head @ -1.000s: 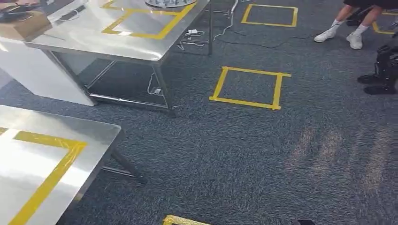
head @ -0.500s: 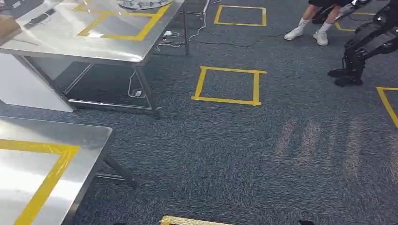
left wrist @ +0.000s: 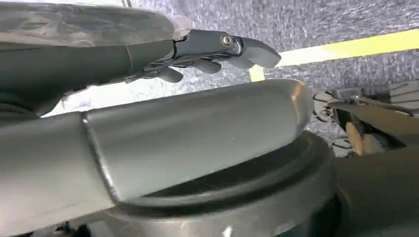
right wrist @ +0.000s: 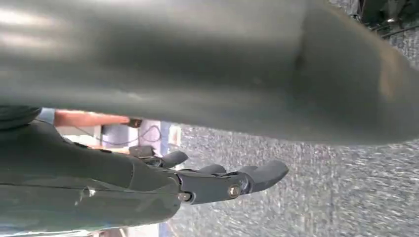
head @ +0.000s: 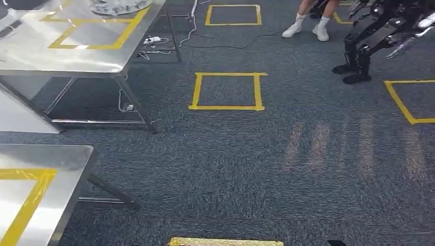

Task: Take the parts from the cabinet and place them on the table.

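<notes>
Left hand: the left hand (left wrist: 207, 52) is seen from its wrist camera, fingers (left wrist: 247, 49) extended and slightly apart, nothing held; carpet and a strip of yellow tape (left wrist: 346, 48) lie beyond it.
Right hand: the right hand (right wrist: 217, 182) is seen from its wrist camera, fingers (right wrist: 267, 175) stretched out and apart, nothing held, with carpet behind.
Near bench: a steel bench (head: 56, 159) is seen at lower left of the head view, marked with yellow tape.
Far bench: a second steel bench (head: 77, 56) stands at upper left, bearing a taped square (head: 97, 28) and a round metal tray (head: 119, 6) at its far edge.
Parts: the small items on the tray are too indistinct to be identified as the parts; the cabinet cannot be located.
Floor: grey carpet (head: 256, 164) is marked with taped squares; one square (head: 228, 91) lies mid-floor, and a gold strip (head: 225, 242) is cut by the lower edge.
Cables: cables (head: 154, 41) lie under the far bench.
Bystanders: a person's legs in white shoes (head: 307, 31) and a dark robot (head: 369, 41) stand at upper right.
</notes>
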